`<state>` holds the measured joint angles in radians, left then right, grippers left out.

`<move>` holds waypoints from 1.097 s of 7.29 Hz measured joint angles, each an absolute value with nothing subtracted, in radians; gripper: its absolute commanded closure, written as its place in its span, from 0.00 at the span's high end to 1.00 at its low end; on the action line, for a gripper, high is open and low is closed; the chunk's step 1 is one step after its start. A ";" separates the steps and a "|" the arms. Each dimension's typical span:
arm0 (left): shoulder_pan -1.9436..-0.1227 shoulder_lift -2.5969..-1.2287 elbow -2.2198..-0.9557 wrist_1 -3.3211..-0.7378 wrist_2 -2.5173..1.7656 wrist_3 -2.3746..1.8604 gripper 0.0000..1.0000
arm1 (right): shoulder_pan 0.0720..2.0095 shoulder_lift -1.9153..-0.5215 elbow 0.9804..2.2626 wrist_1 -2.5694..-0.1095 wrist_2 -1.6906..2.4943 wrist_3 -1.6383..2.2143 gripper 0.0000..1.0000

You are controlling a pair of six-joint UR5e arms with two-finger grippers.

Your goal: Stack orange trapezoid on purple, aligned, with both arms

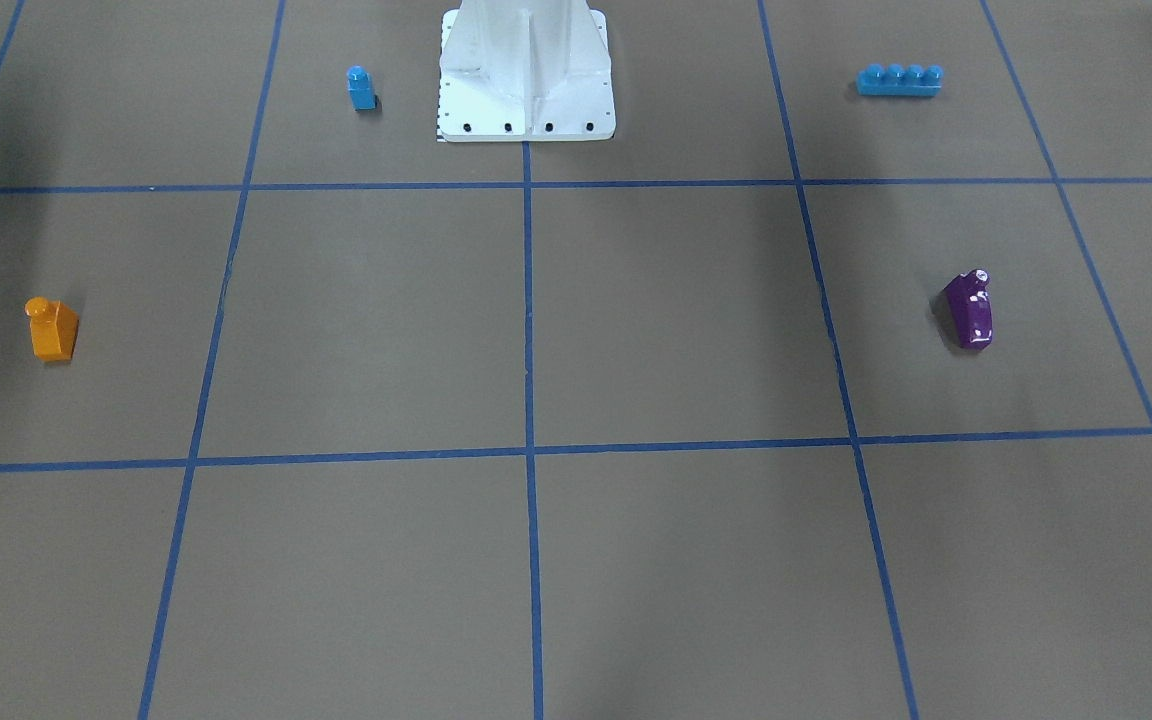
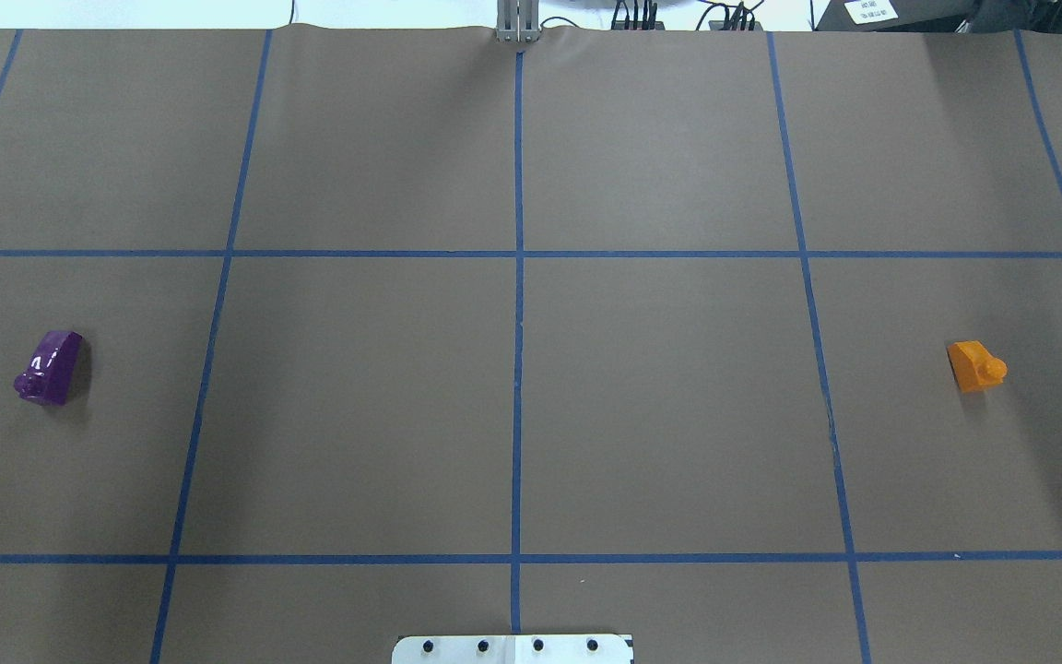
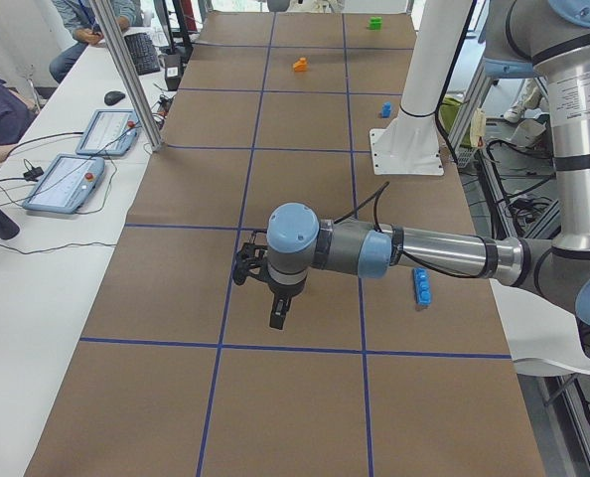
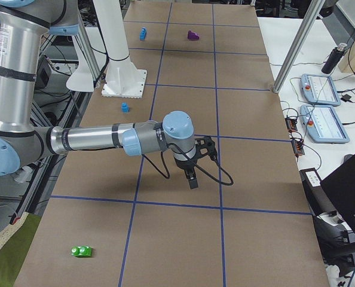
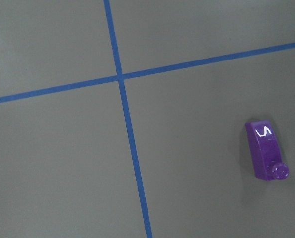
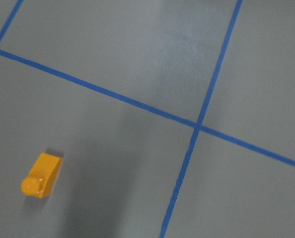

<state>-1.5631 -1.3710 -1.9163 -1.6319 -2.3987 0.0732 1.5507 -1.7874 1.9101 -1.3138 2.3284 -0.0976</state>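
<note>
Starting state, by the look of it: orange trapezoid [image 2: 975, 365] sits on the desk [image 2: 660, 415] on the robot's right side, apparently stud up, nothing touching it. Purple [image 2: 52, 367] sits on the robot's left side, well apart from it, with the two middle grid squares between them. No stack yet, neither block gripped.

Right wrist view shows the orange block low and to the left of frame, so the right pincer [image 4: 192, 179] is likely not centred over it. Left wrist view has the purple block at the right edge, so the left pincer [image 3: 277, 310] looks off-centre too. Both pincers hang above the desk and show only in the side views, so it cannot be told whether the fingers are apart or together.

Judged step: approach, before any grasp.

Next move probably calls for:
- right arm centring over the orange block, then descending and gripping its flat sides, not the slope
- left arm likewise on purple, to hold or steady it
- matching slope direction before pressing orange onto the purple stud

Small blue block [image 1: 361, 88] and long blue brick [image 1: 899, 80] sit near the pedestal [image 1: 526, 70], apparently out of the way.
</note>
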 measured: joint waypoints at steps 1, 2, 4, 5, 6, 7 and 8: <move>-1.563 -1.397 -1.919 -1.668 -2.399 0.073 1.00 | 1.551 -1.785 1.907 -1.250 2.336 -0.065 1.00; -1.563 -1.411 -1.908 -1.724 -2.400 0.068 1.00 | 1.551 -1.784 1.899 -1.215 2.343 -0.008 1.00; -1.557 -1.415 -1.857 -1.872 -2.404 0.009 1.00 | 1.550 -1.784 1.852 -1.135 2.356 0.061 1.00; -1.538 -1.410 -1.840 -1.933 -2.407 -0.033 1.00 | 1.538 -1.784 1.835 -1.085 2.372 0.071 1.00; -1.501 -1.407 -1.827 -1.965 -2.405 -0.084 1.00 | 1.503 -1.772 1.819 -1.059 2.393 0.075 1.00; -1.453 -1.407 -1.816 -1.979 -2.400 -0.134 1.00 | 1.456 -1.754 1.804 -1.050 2.401 0.086 1.00; -1.397 -1.407 -1.807 -1.994 -2.393 -0.205 1.00 | 1.409 -1.744 1.794 -1.047 2.397 0.118 1.00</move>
<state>-1.3965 -1.4075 -1.8075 -1.9937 -2.3932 -0.2054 1.4086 -1.7441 1.7941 -1.0471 2.3969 0.1175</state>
